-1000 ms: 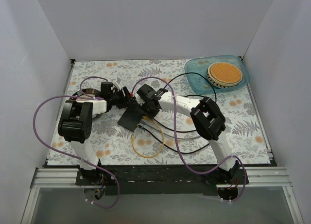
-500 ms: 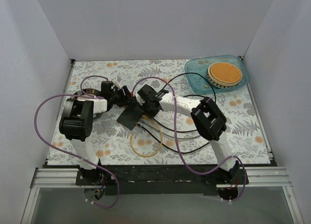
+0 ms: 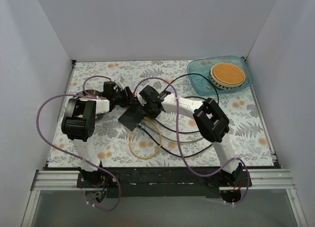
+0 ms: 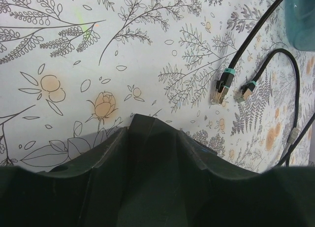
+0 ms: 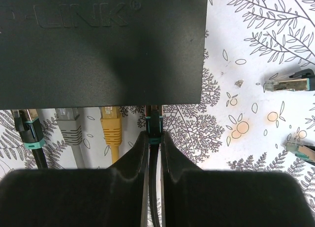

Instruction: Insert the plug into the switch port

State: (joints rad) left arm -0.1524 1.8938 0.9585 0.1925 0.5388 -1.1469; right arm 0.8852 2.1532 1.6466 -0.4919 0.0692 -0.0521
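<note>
The black switch box (image 3: 131, 117) lies tilted mid-table and fills the top of the right wrist view (image 5: 98, 45). Its port row runs along the lower edge there, the sockets hidden under it. A black-teal plug (image 5: 30, 131), a grey plug (image 5: 69, 126) and a yellow plug (image 5: 111, 126) sit in that row. My right gripper (image 5: 154, 138) (image 3: 143, 109) is shut on a black plug with a teal collar (image 5: 154, 122), its tip at the box's edge. My left gripper (image 4: 150, 148) (image 3: 127, 97) is part open at the box's far corner.
Two loose black plugs (image 4: 222, 86) (image 4: 247, 89) lie on the floral mat, also in the right wrist view (image 5: 290, 82). A yellow cable loop (image 3: 144, 144) and black cables lie in front of the switch. A blue tray (image 3: 197, 69) with a waffle disc (image 3: 227, 75) stands back right.
The yellow cable loop has slid left and nearer. The left gripper and the switch have shifted slightly; the right gripper keeps the plug at the port edge.
</note>
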